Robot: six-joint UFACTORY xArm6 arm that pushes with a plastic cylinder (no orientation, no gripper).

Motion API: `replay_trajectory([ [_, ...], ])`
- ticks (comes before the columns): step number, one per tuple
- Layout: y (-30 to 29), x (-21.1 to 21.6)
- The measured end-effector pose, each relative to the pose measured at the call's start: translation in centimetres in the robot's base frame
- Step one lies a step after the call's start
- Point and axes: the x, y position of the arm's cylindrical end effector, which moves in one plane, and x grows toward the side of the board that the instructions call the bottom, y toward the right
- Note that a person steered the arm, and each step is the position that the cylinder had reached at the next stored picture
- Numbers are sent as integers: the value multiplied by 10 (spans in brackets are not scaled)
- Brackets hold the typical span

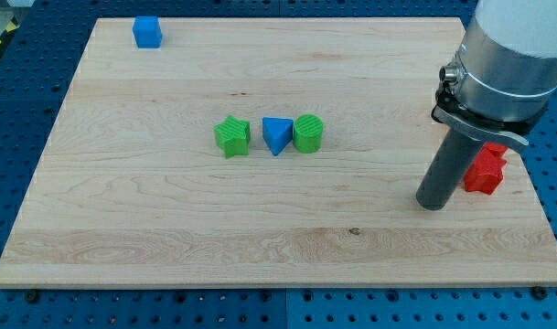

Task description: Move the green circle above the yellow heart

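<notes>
- Arm (516, 41): a wide cylindrical housing, pale grey-white, entering from the view's top right; its upper part is cut off by the frame edge.
- Band: a slightly darker grey ring runs around the lower part of the housing.
- Flange (479, 117): a flat black plate beneath the housing, with angular edges jutting out to either side; a small metallic fitting shows on its left.
- Rod (447, 169): a straight, dark grey, smooth cylinder, narrower than the housing.
- My tip (431, 205): the rod's blunt, flat-cut lower end, same dark colour.
</notes>
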Motion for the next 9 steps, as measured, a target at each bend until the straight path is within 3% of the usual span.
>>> replay_trajectory([
  [3, -116, -32],
  [5, -125, -69],
  [7, -159, -75],
  [9, -139, -104],
])
